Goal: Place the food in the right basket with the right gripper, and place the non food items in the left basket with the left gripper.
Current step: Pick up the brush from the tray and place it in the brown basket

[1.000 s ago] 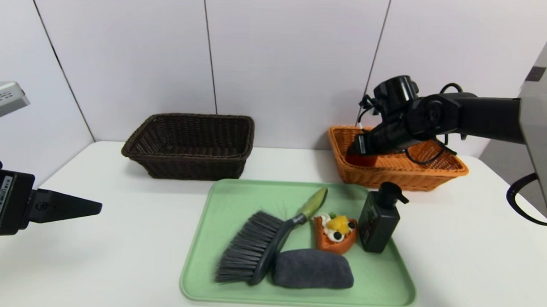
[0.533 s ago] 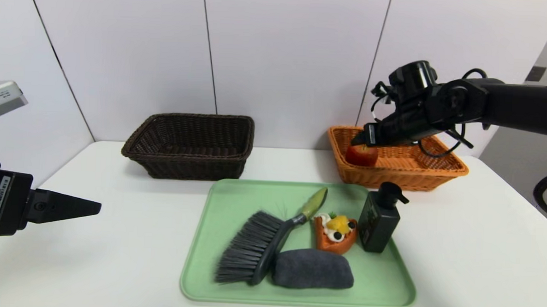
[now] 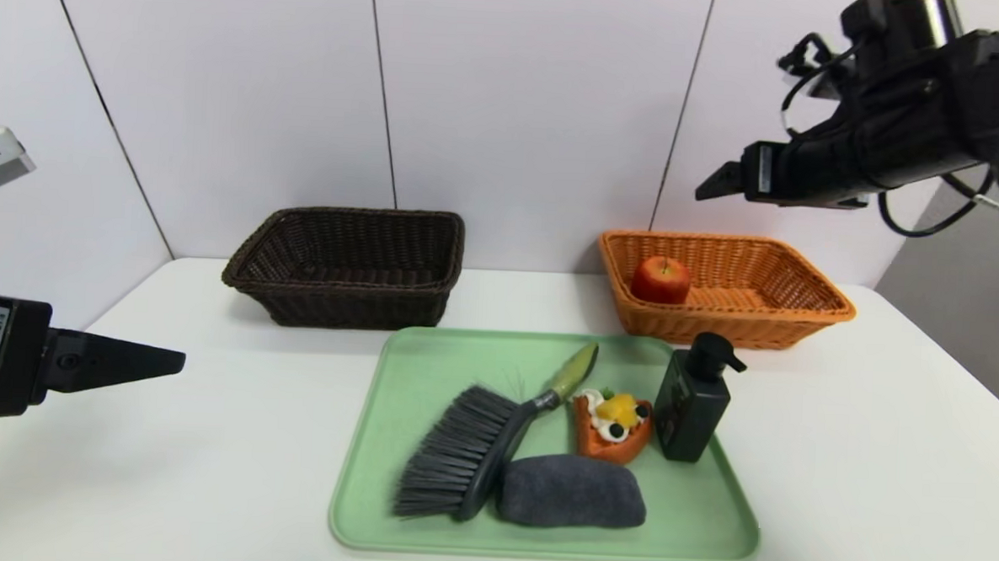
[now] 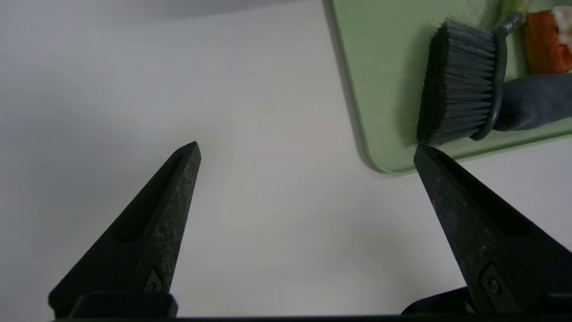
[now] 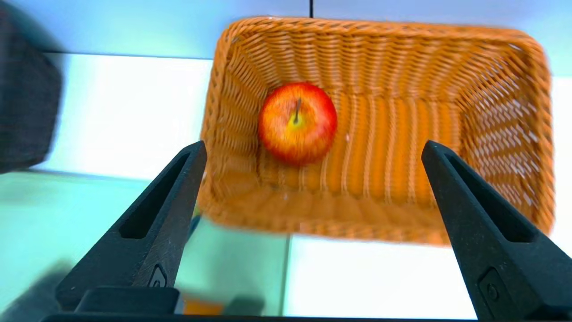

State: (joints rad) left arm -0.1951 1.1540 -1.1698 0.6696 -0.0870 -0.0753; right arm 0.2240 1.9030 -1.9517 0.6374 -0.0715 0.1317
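A red-yellow apple (image 3: 660,280) (image 5: 297,122) rests inside the orange right basket (image 3: 801,315) (image 5: 500,129), near its left end. High above that basket my right gripper (image 3: 710,187) (image 5: 313,150) hangs open and empty. On the green tray (image 3: 415,378) lie the tart slice (image 3: 614,425), the grey brush with its green handle (image 3: 467,452) (image 4: 460,107), the dark grey cloth roll (image 3: 572,491) and the black pump bottle (image 3: 694,400). The dark brown left basket (image 3: 348,265) stands at the back left with nothing in it. My left gripper (image 3: 177,362) (image 4: 306,150) hovers open over the table left of the tray.
A white table carries everything, with a panelled wall close behind both baskets. The tray sits in front of the gap between the baskets, its far right corner close to the orange one. Bare tabletop lies left of the tray under the left gripper.
My right gripper let go of the apple in the orange basket, opened wide and rose up and to the right. The left arm barely moved.
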